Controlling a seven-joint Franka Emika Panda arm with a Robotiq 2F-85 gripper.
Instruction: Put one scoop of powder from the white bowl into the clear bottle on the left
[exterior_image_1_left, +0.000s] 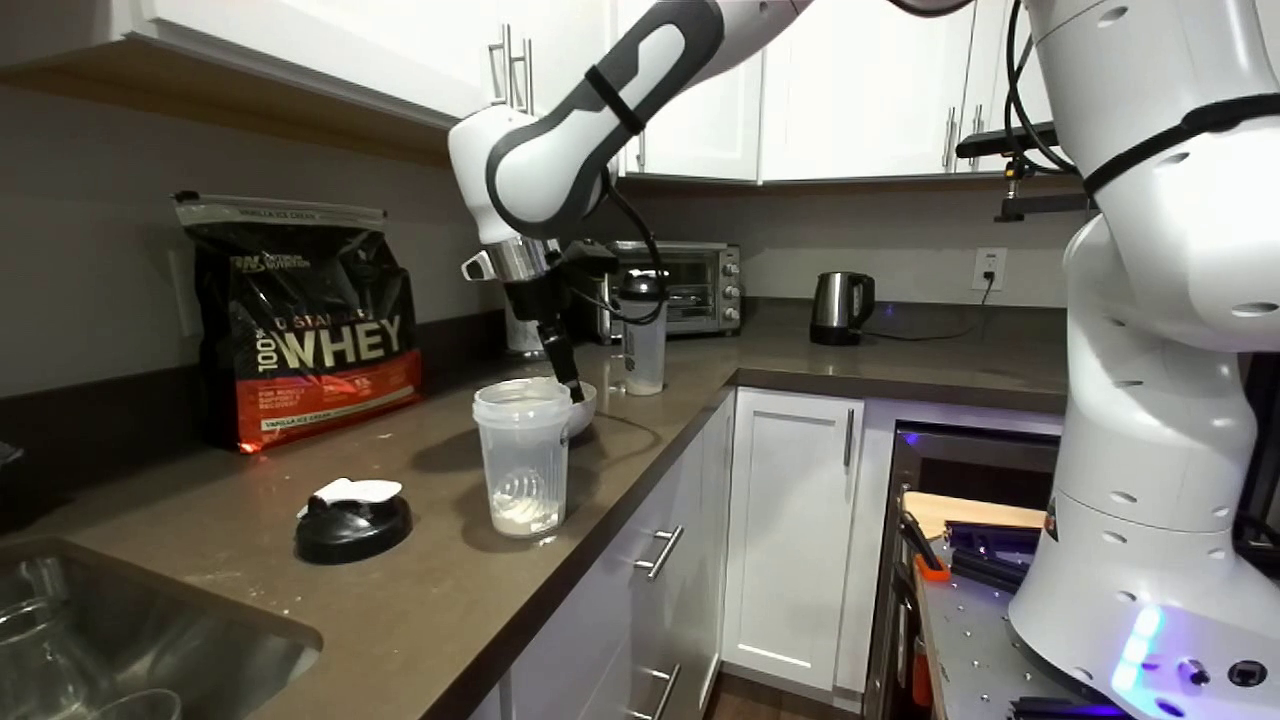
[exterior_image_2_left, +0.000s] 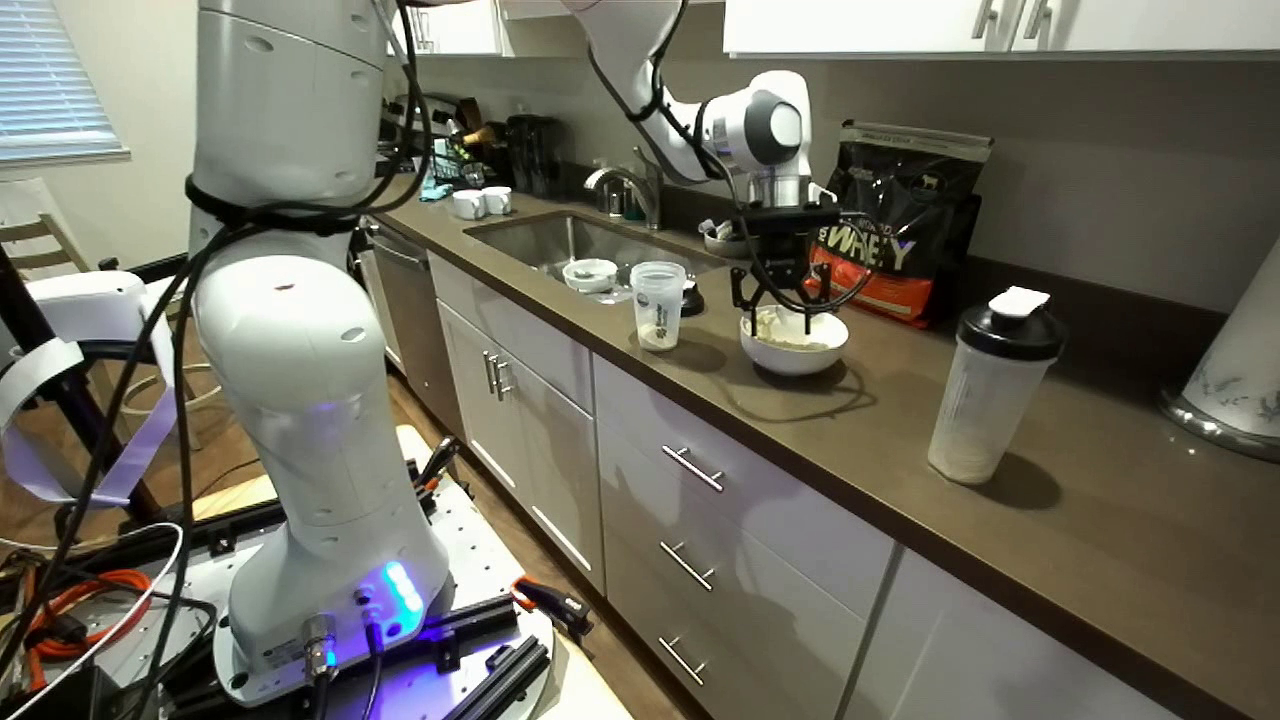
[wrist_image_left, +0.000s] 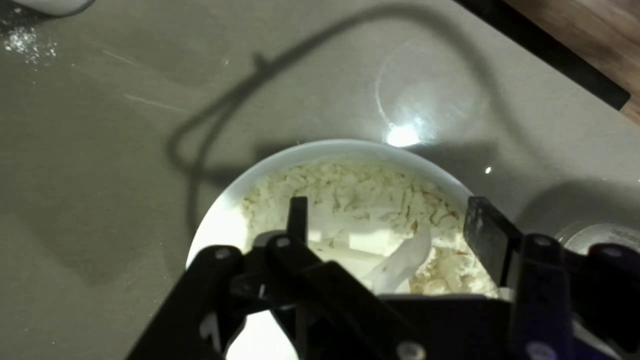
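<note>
The white bowl (exterior_image_2_left: 795, 350) stands on the counter, heaped with pale powder (wrist_image_left: 340, 185). In an exterior view the bowl (exterior_image_1_left: 583, 412) is partly hidden behind the clear bottle (exterior_image_1_left: 522, 450), a lidless translucent shaker with some powder at its bottom. The same clear bottle (exterior_image_2_left: 658, 300) is left of the bowl in an exterior view. A white scoop (wrist_image_left: 402, 262) rests in the powder, its lower part hidden by the gripper. My gripper (wrist_image_left: 388, 210) points down over the bowl, jaws apart, one on each side of the scoop; gaps show between it and both fingers (wrist_image_left: 298, 217).
A lidded shaker (exterior_image_2_left: 990, 410) stands farther along the counter, before a paper-towel roll (exterior_image_2_left: 1240, 370). A black lid (exterior_image_1_left: 352, 525) lies near the sink (exterior_image_1_left: 200, 640). The whey bag (exterior_image_1_left: 310, 340) leans by the wall. The counter's front edge (wrist_image_left: 555, 60) runs close to bowl and bottle.
</note>
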